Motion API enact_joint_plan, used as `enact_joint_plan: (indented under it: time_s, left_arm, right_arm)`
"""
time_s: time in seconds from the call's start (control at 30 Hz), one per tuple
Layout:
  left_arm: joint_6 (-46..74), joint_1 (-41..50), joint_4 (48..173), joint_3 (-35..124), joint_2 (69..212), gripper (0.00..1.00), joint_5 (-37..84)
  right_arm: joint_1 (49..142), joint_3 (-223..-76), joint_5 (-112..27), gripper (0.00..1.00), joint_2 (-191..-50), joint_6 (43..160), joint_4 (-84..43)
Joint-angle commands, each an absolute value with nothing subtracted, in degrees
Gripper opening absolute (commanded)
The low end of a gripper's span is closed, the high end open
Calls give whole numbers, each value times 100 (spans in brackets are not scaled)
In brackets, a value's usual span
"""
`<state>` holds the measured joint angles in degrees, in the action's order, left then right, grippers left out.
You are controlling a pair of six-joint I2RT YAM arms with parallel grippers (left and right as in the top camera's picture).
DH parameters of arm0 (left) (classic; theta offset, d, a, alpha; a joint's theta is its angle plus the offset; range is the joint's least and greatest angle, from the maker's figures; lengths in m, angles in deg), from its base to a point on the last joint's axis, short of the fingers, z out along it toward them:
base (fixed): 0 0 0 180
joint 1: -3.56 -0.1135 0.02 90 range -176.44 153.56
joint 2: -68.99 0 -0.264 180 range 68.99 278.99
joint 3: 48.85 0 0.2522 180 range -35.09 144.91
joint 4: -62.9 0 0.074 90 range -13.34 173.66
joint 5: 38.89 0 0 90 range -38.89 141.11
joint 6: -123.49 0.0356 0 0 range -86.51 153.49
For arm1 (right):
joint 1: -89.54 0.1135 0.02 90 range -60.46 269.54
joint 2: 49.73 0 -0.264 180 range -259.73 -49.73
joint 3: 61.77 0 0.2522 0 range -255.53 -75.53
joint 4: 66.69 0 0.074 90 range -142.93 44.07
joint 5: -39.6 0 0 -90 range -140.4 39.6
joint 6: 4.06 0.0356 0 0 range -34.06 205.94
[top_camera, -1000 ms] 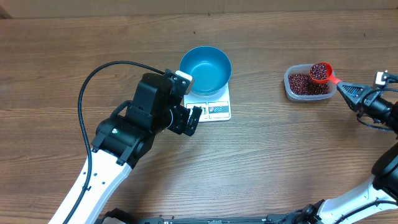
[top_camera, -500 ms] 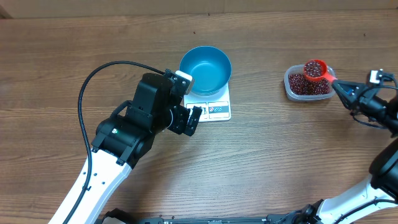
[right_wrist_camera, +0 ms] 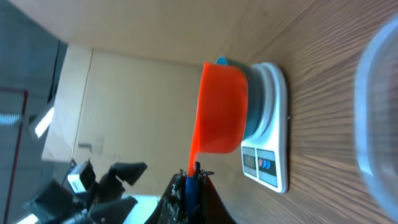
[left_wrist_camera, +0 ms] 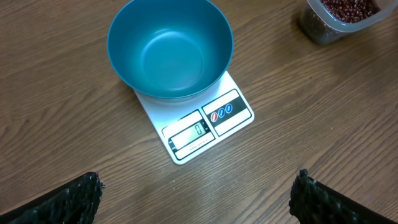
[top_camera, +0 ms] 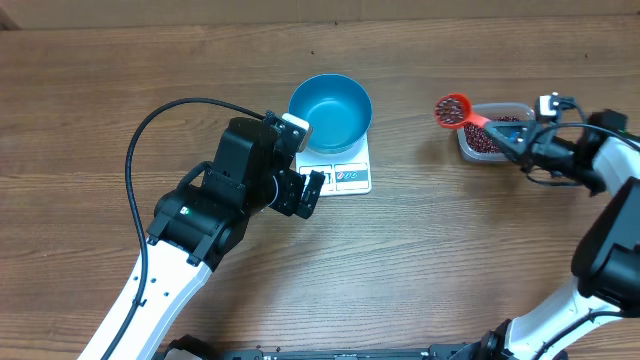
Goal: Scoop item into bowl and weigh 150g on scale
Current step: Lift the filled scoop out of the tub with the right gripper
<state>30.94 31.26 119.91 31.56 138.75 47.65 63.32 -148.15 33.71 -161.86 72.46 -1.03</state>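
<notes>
Since a second ago, the orange-red plastic scoop (top_camera: 452, 108) has left the clear rounded-rectangular plastic tub (top_camera: 497, 137) and travelled left, so it now hangs over bare wooden surface (top_camera: 450, 250) between the tub and the small flat white rectangular scale (top_camera: 346, 177), while the left arm has not shifted. The right gripper (top_camera: 517, 146) is fully closed on the scoop's handle, and the overhead view shows a load of small dark red-maroon beans (top_camera: 453, 110) in the cup; more beans remain in the tub. The left gripper (left_wrist_camera: 198, 198) stands spread as wide as it goes, holding nothing, and hovers just left of the scale. The round, deep, bright blue bowl (left_wrist_camera: 169, 50) already sits on the scale's platform, and the left wrist view shows its inside bare, with no beans in it. By my reading, the task is at its very start: the setup is done and the first scoopful is on its way, but nothing has been tipped in or weighed. The scale's display reads 0. Several scoopfuls likely remain before the target weight is reached.
</notes>
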Motion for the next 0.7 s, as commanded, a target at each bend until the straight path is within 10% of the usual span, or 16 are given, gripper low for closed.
enact_joint_plan:
  time_s: [0.0, 0.67]
  left_arm:
    - [3223, 3096, 11971, 3095, 13901, 100, 4719]
    - [3223, 3096, 11971, 3095, 13901, 100, 4719]
  right_arm:
    - [6647, -14793, 3734, 4, -16204, 7264, -169]
    - [7643, -14797, 3778, 4, -16204, 8345, -1275]
